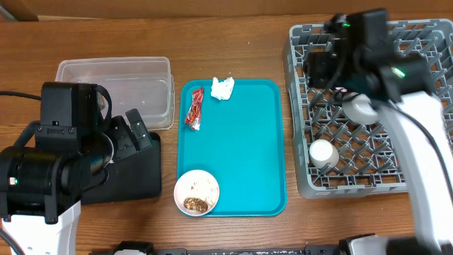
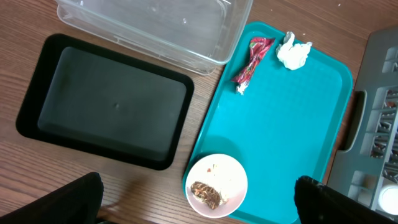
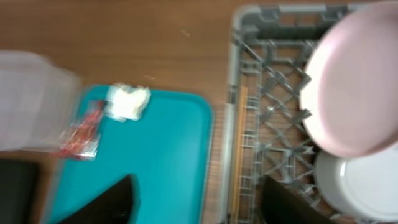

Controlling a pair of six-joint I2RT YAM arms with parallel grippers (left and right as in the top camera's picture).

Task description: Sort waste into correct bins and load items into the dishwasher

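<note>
A red snack wrapper and a crumpled white tissue lie at the far end of the teal tray. A small white bowl with brown food scraps sits at the tray's near left corner. My left gripper hangs open and empty above the black tray. My right gripper is open, with nothing between its fingers, over the left rim of the grey dish rack. In the rack are a pink plate, a white bowl, wooden chopsticks and a white cup.
The clear plastic tub stands behind the black tray, left of the teal tray. The right arm crosses above the rack and hides part of its floor. Bare wood table surrounds everything.
</note>
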